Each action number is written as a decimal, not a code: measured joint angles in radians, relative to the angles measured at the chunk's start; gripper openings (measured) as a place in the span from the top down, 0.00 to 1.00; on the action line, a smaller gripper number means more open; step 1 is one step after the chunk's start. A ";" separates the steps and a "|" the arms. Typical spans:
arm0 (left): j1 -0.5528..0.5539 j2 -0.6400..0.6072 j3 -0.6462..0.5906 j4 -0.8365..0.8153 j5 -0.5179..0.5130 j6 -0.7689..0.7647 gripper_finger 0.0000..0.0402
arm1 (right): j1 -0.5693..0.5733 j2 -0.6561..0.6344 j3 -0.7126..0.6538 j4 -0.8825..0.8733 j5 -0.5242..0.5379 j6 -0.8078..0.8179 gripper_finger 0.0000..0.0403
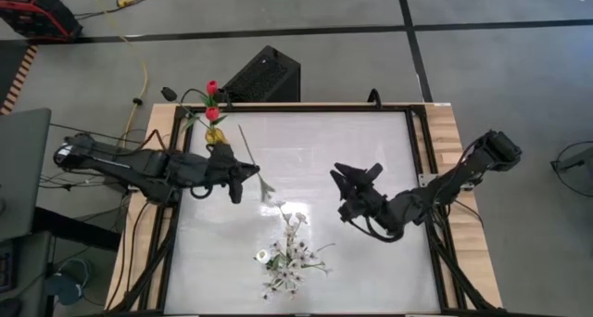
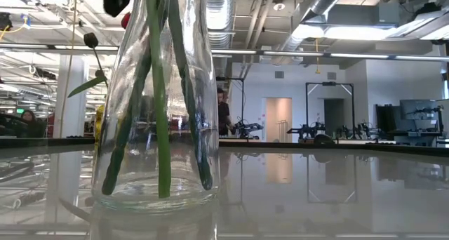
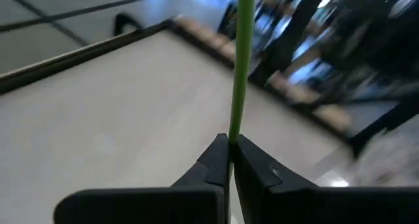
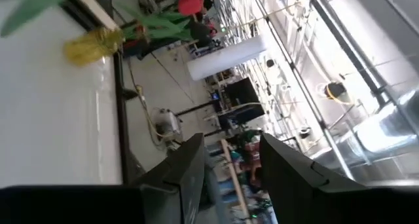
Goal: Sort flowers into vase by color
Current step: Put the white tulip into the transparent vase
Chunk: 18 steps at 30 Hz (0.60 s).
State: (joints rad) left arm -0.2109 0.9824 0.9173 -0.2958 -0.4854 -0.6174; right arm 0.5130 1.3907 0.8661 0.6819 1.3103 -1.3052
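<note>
Red tulips (image 1: 212, 100) already vased at tabletop's (image 1: 371, 150) far corner. Left hand (image 1: 243, 176) clamped on a green stem (image 3: 243, 54) beside that vase (image 1: 214, 136); right hand (image 1: 357, 175) apart, empty. White sprigs (image 1: 289, 252) vased nearer.

The left arm reached in from the left side, high and stretched out long. Its left gripper (image 3: 229, 160) was pinched tight (fingers pressed together). The right arm bent in from the right. Its right gripper (image 4: 229, 160) had fingers spread apart.

Red tulips (image 1: 212, 100) upright in vase (image 1: 214, 133)
</note>
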 joint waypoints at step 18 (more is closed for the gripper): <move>0.114 0.082 0.001 0.449 0.278 -0.156 1.00 | -0.290 0.005 0.000 0.018 -0.919 -0.666 0.58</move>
State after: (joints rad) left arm -0.0973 1.0643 0.9184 0.1536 -0.2074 -0.7731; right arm 0.2228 1.3956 0.8661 0.7003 0.3908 -1.9708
